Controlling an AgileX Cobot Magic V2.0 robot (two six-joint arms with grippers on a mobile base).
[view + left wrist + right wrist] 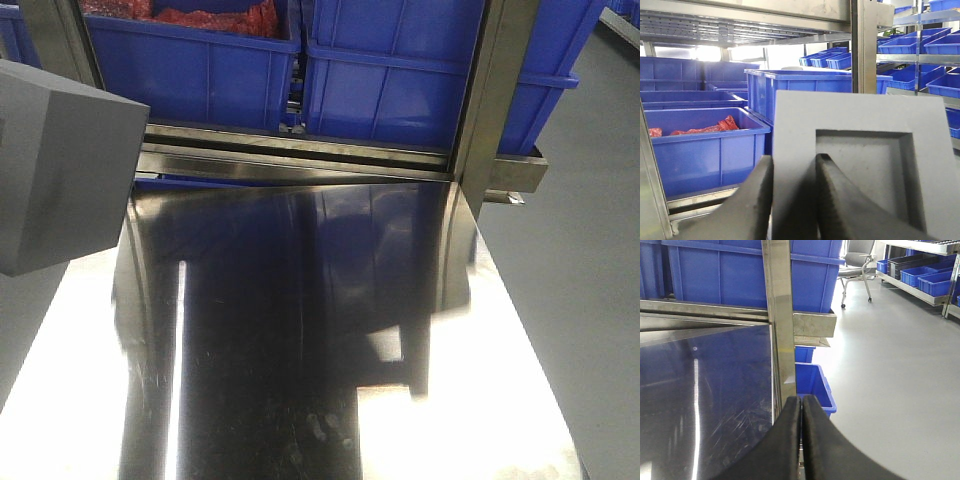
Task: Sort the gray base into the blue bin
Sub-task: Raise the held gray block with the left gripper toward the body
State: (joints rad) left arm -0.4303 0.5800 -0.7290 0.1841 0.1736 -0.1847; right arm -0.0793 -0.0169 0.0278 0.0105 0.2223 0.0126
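Observation:
The gray base (860, 165) fills the left wrist view, its shallow square recess facing the camera. My left gripper (794, 165) is shut on its left wall, one finger outside and one inside the recess. In the front view the gray base (60, 170) hangs above the table's left edge. Two large blue bins stand behind the table: a left one (190, 75) with red items inside and a right one (400, 85); I cannot tell which is the blue bin of the task. My right gripper (801, 401) is shut and empty over the table's right edge.
A shiny steel table (300, 340) lies below. A steel upright post (495, 100) stands at its back right corner, seen close in the right wrist view (780, 320). A small blue bin (812, 382) sits on the floor. Shelves of blue bins (920, 45) and an office chair (857, 260) stand farther off.

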